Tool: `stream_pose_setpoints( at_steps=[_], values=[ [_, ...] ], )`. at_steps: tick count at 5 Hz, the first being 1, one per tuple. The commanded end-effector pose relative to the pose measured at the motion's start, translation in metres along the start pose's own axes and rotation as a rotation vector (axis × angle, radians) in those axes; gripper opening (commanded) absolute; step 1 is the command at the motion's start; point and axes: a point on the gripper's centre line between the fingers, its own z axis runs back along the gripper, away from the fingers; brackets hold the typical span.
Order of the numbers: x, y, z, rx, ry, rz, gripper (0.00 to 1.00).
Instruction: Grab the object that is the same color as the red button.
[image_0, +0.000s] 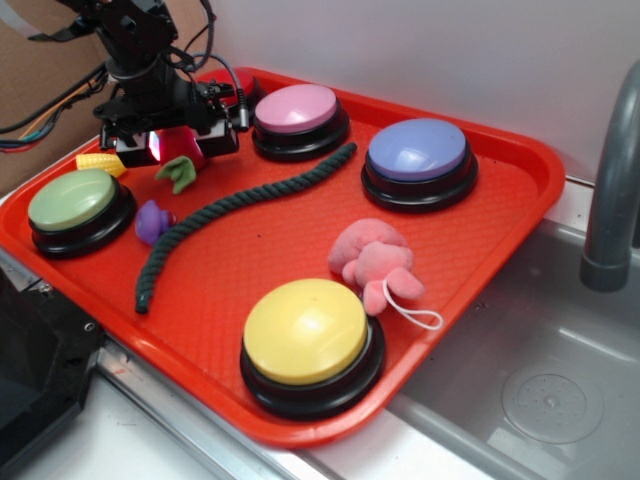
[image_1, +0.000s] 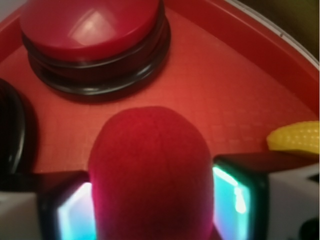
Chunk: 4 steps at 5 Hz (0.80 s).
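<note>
Wrist view: small fuzzy red ball-shaped toy fruit (image_1: 150, 175) filling the lower centre, pinched between the two lit pads (image_1: 231, 197) of the black robot jaws, one pad touching each flank. Large round push-button with glossy red top on black base (image_1: 92, 40) at 11 o'clock beyond the fruit, well apart from it. Ridged yellow toy corn (image_1: 296, 137) at 3 o'clock, near the right pad. Textured orange-red plastic tray (image_1: 220, 95) underneath all of it.

Exterior view: black robot jaws (image_0: 172, 145) at the tray's far-left corner, closed on the red fruit (image_0: 178, 146), green felt leafy top (image_0: 180, 172) sticking out at 5 o'clock of the grasp. Red button (image_0: 238, 88) mostly hidden behind the arm, just a sliver showing at 1 o'clock of the jaws. Yellow corn (image_0: 100, 163) at 9 o'clock, just beside the jaws. Green-topped button (image_0: 78, 208) at 7 o'clock. Small purple toy (image_0: 153, 222) just right of that button. Dark green twisted rope (image_0: 230, 215) running diagonally across the tray (image_0: 500, 235). Pink-topped button (image_0: 298, 120) and lavender-topped button (image_0: 418, 162) along the far edge. Pink plush toy (image_0: 375, 262) with white loop near the centre-right, yellow-topped button (image_0: 310, 342) at the near edge. Tray resting on the steel counter (image_0: 560, 380), beside a grey faucet (image_0: 610, 190).
</note>
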Motion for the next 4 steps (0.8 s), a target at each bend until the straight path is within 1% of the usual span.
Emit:
stream_pose_setpoints(
  at_steps=[1,2,3,4],
  values=[
    [0.012,-0.001,0.021,-0.049,-0.019,-0.014,0.00],
    [0.005,-0.014,0.056,-0.068,0.012,-0.092,0.00],
    [-0.010,-0.027,0.094,-0.150,0.179,-0.227,0.00],
    [-0.026,-0.038,0.137,-0.194,0.261,-0.431,0.00]
  ],
)
